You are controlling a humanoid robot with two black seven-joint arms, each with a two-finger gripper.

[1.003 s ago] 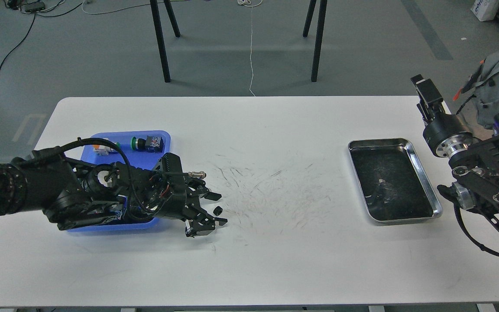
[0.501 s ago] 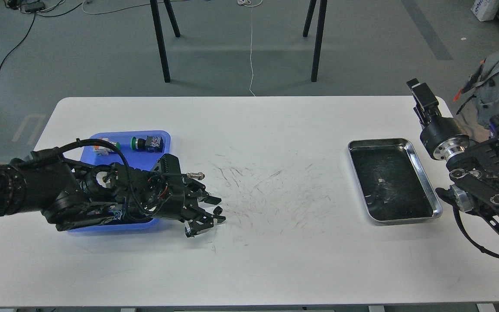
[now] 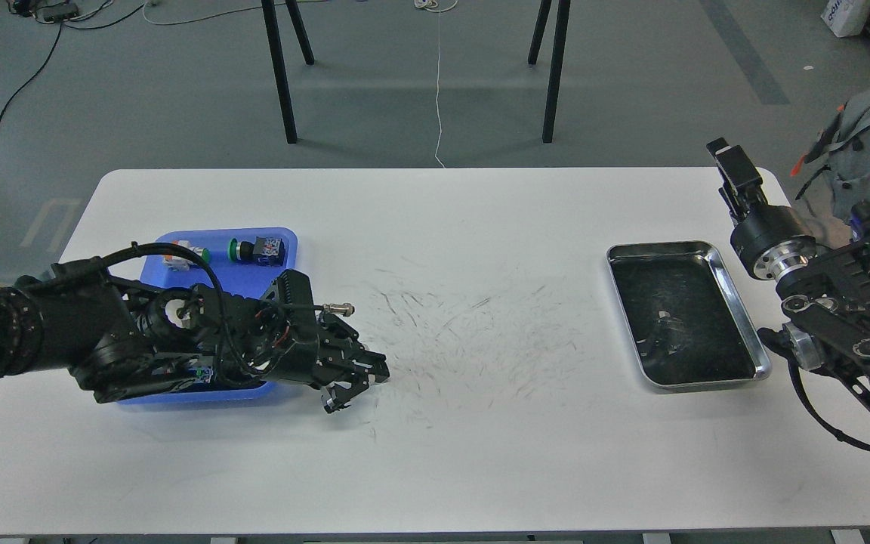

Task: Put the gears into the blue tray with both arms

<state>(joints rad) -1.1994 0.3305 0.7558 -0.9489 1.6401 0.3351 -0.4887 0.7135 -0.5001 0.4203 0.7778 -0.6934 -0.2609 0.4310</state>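
Closed since last frame: left gripper [image 3: 369, 378] now pinching gear just right of blue tray [image 3: 284, 240]; right gripper [image 3: 728, 160] state unclear.

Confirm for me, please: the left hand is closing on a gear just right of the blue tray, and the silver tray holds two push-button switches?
Not quite. The head view shows the switches in the blue tray, not the silver tray, which holds none. The left hand is just right of the blue tray.

Both arms are black and thickly jointed. The left arm [image 3: 103, 340] carries a looping black cable, a white round cap at one joint and a small silver plug near its black two-fingered hand [image 3: 363, 378]. The right arm [image 3: 835, 302] shows polished silver wrist rings, round screw-capped joints and a trailing black cable.
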